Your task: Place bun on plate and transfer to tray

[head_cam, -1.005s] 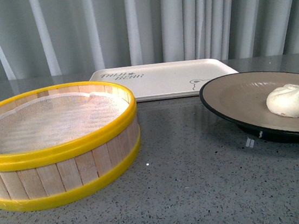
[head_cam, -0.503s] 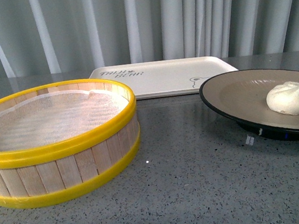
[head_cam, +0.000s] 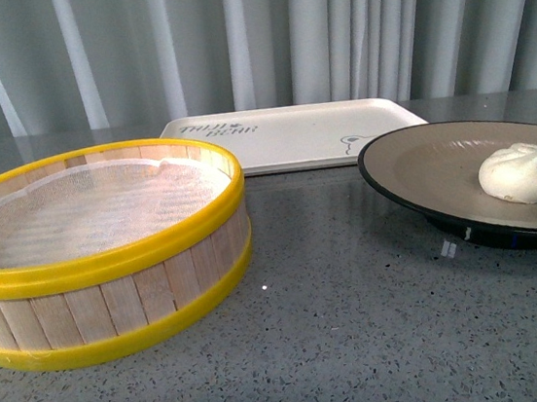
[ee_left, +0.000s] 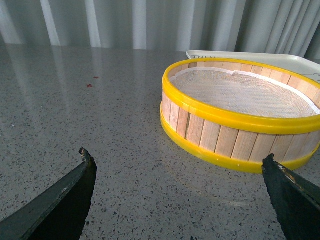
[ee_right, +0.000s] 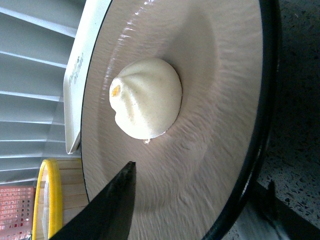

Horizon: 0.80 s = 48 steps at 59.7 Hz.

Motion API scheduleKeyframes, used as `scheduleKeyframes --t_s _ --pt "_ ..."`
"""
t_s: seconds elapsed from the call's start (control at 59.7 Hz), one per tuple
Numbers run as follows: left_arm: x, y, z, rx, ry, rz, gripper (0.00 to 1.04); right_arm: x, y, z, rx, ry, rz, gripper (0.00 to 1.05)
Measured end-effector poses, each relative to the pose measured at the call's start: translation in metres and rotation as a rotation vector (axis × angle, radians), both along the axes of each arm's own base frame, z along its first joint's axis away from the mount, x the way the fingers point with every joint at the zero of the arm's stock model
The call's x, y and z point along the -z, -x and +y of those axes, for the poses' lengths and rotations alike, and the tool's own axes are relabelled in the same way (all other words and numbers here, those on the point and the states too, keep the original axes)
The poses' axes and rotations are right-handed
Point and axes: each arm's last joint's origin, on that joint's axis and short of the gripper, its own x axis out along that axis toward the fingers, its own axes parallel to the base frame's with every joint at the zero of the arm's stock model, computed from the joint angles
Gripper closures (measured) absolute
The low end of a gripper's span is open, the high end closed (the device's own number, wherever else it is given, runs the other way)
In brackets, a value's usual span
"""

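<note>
The white pleated bun lies on the beige, black-rimmed plate at the right; it also shows in the right wrist view. The cream tray lies behind, between the plate and the basket. My right gripper is open and straddles the plate's rim. One finger is over the plate's inside, short of the bun; the other is outside the rim, near the table. My left gripper is open and empty, low over the bare table beside the basket.
A yellow-rimmed wooden steamer basket with a white cloth liner stands at the left, empty; it also shows in the left wrist view. The grey speckled table ends at a pleated curtain behind.
The plate, bun, tray and basket keep their places. A small dark tip has come into the front view at the right edge, just beside the bun.
</note>
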Motion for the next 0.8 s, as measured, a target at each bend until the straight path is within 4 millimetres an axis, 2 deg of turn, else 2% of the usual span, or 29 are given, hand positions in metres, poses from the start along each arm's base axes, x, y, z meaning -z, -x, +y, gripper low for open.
scheduleKeyframes --t_s 0.134,0.251,0.302,0.62,0.804 --pt "0.0 0.0 0.0 0.0 0.0 0.0 0.07 -0.003 0.0 0.0 -0.002 -0.006 -0.001 0.81" --pt "0.0 0.0 0.0 0.0 0.0 0.0 0.07 -0.004 0.0 0.0 -0.003 -0.022 -0.001 0.98" --pt "0.0 0.0 0.0 0.0 0.0 0.0 0.07 -0.008 0.0 0.0 -0.011 -0.028 -0.017 1.02" --pt "0.0 0.0 0.0 0.0 0.0 0.0 0.07 -0.012 -0.001 0.001 0.012 -0.036 -0.087 1.02" --pt "0.0 0.0 0.0 0.0 0.0 0.0 0.07 -0.018 -0.002 0.0 0.028 -0.114 -0.167 1.02"
